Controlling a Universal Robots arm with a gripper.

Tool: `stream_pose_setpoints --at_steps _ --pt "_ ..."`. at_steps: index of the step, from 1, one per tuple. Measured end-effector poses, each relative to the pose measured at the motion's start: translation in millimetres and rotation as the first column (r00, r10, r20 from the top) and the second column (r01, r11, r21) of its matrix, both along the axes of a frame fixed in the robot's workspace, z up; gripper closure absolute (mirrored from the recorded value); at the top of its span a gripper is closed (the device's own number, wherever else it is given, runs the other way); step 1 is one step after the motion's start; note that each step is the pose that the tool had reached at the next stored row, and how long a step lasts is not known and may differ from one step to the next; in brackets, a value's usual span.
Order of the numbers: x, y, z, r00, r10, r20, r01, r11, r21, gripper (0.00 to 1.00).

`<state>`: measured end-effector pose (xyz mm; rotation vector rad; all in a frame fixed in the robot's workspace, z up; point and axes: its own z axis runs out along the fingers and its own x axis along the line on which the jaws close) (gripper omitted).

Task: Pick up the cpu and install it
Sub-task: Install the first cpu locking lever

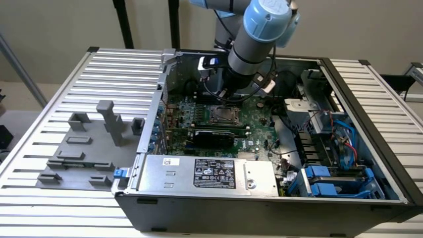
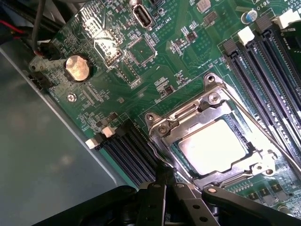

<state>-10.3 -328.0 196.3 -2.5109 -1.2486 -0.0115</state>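
The cpu, a pale silver-grey square, lies flat inside the metal-framed socket on the green motherboard. My gripper is shut with nothing between its dark fingers. Its tips hang just off the socket frame's edge, a short way from the cpu. In the exterior view the arm reaches down into the open computer case, above and slightly toward the exterior view's right of the socket.
Black memory slots run beside the socket, and a coin battery sits on the board. Cables hang by the wrist. The power supply and blue drive bays fill the case front. Grey fixture blocks stand on the slatted table.
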Motion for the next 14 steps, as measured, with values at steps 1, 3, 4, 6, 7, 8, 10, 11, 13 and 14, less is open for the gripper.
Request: stream_pose_setpoints --at_steps 1,3,4,6,7,8,10,11,13,14 --pt "0.5 -0.4 0.0 1.0000 0.000 0.0001 0.000 1.0000 0.0001 0.89" --pt "1.2 -1.8 -0.1 1.0000 0.001 0.0002 -0.001 1.0000 0.0003 0.89" --pt "1.5 -2.5 -0.1 1.0000 0.002 0.0002 -0.002 1.0000 0.0003 0.89" --pt "1.9 -3.4 -0.1 1.0000 0.004 0.0002 -0.004 1.0000 0.0002 0.89" --pt "2.1 -3.6 -0.1 1.0000 0.004 0.0001 -0.004 1.0000 0.0002 0.89" --pt "2.2 -3.7 -0.1 1.0000 0.005 0.0002 -0.005 1.0000 0.0001 0.89" --pt "2.5 -3.8 0.0 1.0000 0.009 0.0001 -0.009 1.0000 0.0000 0.89" --pt "2.7 -3.9 -0.1 0.9999 0.011 0.0001 -0.011 0.9999 0.0001 0.89" --pt "3.8 -4.0 0.0 0.9999 0.017 0.0001 -0.017 0.9999 0.0003 0.89" --pt "4.9 -4.0 0.0 0.9998 0.021 0.0001 -0.021 0.9998 0.0004 0.89"
